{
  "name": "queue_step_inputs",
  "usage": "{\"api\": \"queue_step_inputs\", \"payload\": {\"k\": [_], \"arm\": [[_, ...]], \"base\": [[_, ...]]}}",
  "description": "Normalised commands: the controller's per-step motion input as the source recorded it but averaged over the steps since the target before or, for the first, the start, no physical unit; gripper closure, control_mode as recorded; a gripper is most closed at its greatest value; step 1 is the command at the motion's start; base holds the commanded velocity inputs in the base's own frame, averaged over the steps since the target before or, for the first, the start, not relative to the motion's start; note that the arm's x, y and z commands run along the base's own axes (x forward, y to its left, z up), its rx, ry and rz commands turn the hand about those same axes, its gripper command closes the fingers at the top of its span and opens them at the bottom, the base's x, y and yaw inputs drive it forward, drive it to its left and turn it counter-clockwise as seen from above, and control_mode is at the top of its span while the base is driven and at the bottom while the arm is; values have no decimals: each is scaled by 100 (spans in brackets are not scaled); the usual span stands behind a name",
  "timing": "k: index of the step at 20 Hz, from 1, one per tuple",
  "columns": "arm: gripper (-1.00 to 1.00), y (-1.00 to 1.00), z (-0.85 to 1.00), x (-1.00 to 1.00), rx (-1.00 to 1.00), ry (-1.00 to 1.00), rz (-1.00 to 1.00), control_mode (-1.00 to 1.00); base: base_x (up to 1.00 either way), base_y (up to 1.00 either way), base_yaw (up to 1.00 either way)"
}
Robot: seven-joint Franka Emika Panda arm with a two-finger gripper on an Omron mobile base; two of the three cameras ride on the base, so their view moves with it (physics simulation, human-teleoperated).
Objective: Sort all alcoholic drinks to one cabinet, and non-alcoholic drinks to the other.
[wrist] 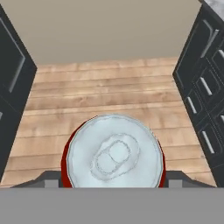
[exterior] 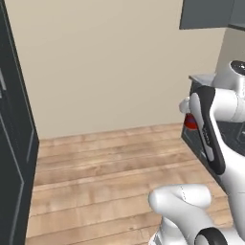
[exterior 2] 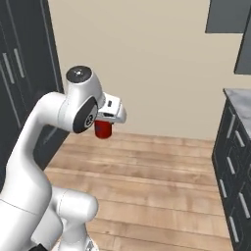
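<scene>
One drink is in play: the can, red with a silver top, is carried upright in the gripper, whose jaws are pressed against its sides; it is held clear of everything, well above the floor, and its silver top is seen from directly above in the hand view. It is judged to be held high and level so that it can be brought to a cabinet shelf without tipping. Going from largest to smallest, a bare beige wall is faced across a wooden floor; a tall dark unit is stood along the left side, and grey drawers with silver handles under a marbled counter along the right. Dark cabinets are hung at the upper right corner of both base views, well apart from the can. Nothing is seen between the can and the wall, but the cabinet's inside cannot be told from here. A turn toward the right and a lift are judged to be needed, with the counter edge to be cleared
</scene>
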Motion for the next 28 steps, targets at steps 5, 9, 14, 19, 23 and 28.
{"api": "queue_step_inputs", "payload": {"k": [5,9,14,19,23,28], "arm": [[100,0,0,0,0,0,0,100],[100,0,0,0,0,0,0,100],[100,0,0,0,0,0,0,100],[100,0,0,0,0,0,0,100],[100,0,0,0,0,0,0,100],[100,0,0,0,0,0,0,100]], "base": [[99,-11,-32],[89,0,-49],[98,0,-46],[97,0,-41],[74,3,-39],[13,0,-45]]}}
